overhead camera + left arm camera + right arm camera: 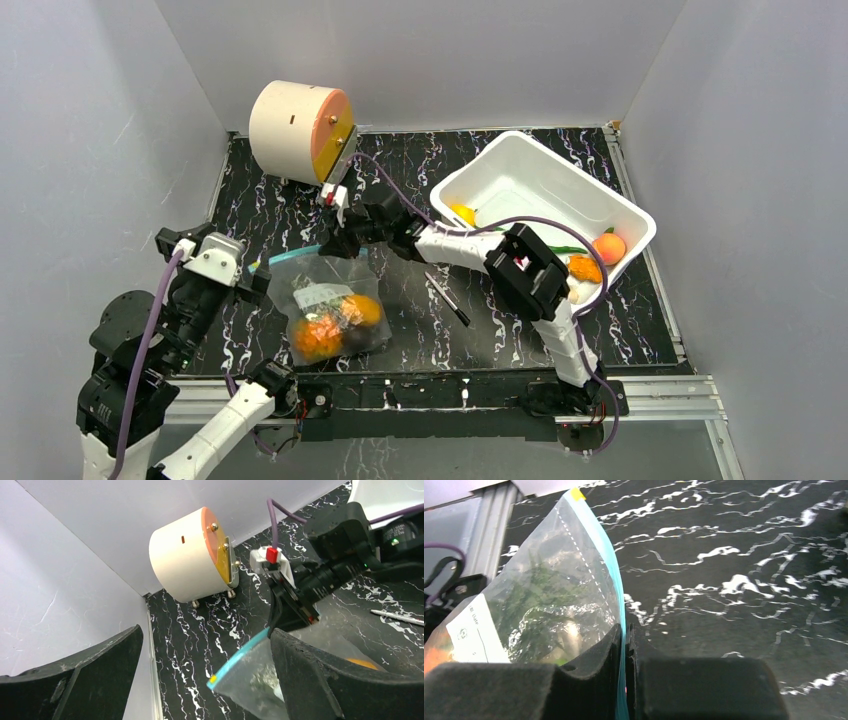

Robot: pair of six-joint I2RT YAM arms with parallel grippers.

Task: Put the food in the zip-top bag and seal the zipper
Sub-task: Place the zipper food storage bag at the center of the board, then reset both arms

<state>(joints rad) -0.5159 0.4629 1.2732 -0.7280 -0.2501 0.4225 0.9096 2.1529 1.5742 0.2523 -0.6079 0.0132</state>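
The zip-top bag (325, 312) lies on the mat with orange and dark food (320, 335) inside and a white label on it. Its teal zipper (295, 254) runs along the far edge. My right gripper (337, 240) is shut on the zipper's right part; in the right wrist view the strip (616, 585) runs into the closed jaws (626, 632). My left gripper (256, 277) is open high above the zipper's left end. In the left wrist view the strip's yellow-tipped end (235, 661) lies beyond the wide-open fingers (205, 630), touching neither. More food (608, 247) lies in the tub.
A white tub (520, 165) stands at the back right with orange, yellow and green pieces. A thin black pen (447, 298) lies right of the bag. A cream cylinder with an orange face (298, 130) stands at the back left. Grey walls enclose the mat.
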